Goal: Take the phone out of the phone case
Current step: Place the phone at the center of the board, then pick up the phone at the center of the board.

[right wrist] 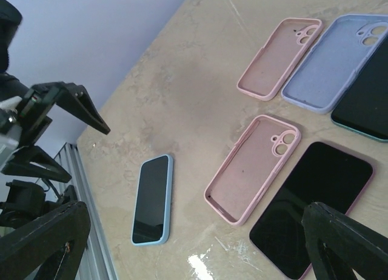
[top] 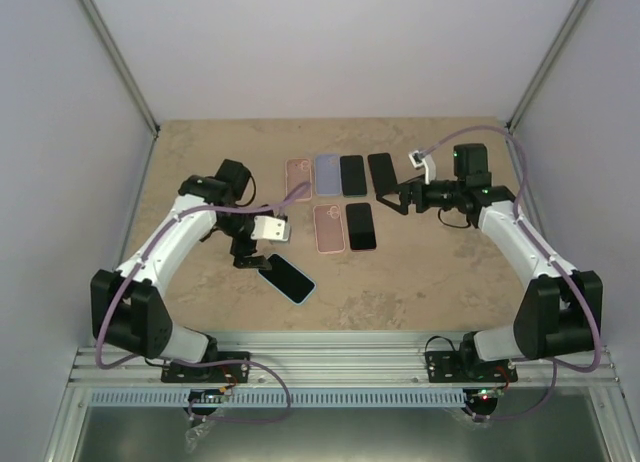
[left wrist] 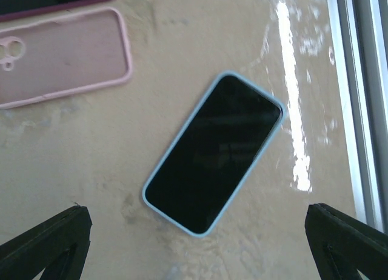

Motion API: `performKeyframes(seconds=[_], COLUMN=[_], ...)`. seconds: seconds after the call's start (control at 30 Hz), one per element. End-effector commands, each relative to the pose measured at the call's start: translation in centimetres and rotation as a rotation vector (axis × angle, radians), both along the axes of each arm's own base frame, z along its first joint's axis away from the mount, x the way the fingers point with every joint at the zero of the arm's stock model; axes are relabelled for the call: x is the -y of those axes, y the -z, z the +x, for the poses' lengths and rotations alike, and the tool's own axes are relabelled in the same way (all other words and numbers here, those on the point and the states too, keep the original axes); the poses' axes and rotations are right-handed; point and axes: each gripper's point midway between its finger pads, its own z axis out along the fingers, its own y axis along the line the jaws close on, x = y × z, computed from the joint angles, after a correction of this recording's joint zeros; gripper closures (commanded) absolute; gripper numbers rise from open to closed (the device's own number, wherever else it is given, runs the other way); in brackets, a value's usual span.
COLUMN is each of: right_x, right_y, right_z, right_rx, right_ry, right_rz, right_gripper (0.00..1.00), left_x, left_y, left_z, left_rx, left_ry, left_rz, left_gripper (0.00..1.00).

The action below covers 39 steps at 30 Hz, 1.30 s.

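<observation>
A phone in a light blue case (top: 287, 278) lies screen up on the table, at a slant, in front of the left arm. In the left wrist view the phone (left wrist: 215, 153) lies between and just beyond my wide-open left fingers (left wrist: 48, 243). My left gripper (top: 252, 260) hovers at the phone's left end, open and empty. My right gripper (top: 392, 199) is open and empty, held above the right end of the rows of cases and phones. The right wrist view shows the blue-cased phone (right wrist: 151, 198) far off at lower left.
Two rows lie mid-table. The far row has an empty pink case (top: 298, 178), a lilac case (top: 327, 174) and two black phones (top: 352, 175). The near row has an empty pink case (top: 329, 228) and a phone in a pink case (top: 361, 226). A metal rail (left wrist: 364, 80) borders the near edge.
</observation>
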Motion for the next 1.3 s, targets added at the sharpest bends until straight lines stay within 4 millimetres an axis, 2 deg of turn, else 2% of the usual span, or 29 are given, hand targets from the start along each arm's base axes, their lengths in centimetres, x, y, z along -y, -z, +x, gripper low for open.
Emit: performKeyframes(seconds=[0.0,0.13,0.27,0.6,1.03,1.27], right_x=[0.7,1.0,1.1,1.4,1.5,1.5], right_y=[-0.5,-0.4,-0.2,-0.3,-0.1,0.1], right_z=[0.2,0.3,0.3,0.1,0.3,0.3], right_rx=[0.043,0.035,0.026,0.027,0.011,0.005], right_ry=[0.018,0.027,0.025,0.032,0.034,0.034], right_rz=[-0.005,0.003,0.015,0.027,0.038,0.039], right_gripper=[0.02,0.02,0.02,0.02,0.02,0.02], left_x=[-1.9,-1.7,-1.5,-0.8,0.4,-0.1], left_y=[2.0,3.6,6.0,10.5,13.2,14.8], left_z=[-1.5,-1.6,-1.7,-0.7,-0.2,-1.5], left_rx=[0.046,0.058,0.058,0.042,0.125,0.106], left_ry=[0.303,0.41,0.479,0.468,0.456,0.481], left_rz=[0.136,0.205,0.309,0.456,0.488,0.5], left_gripper=[0.01,0.01,0.01,0.01,0.01,0.01])
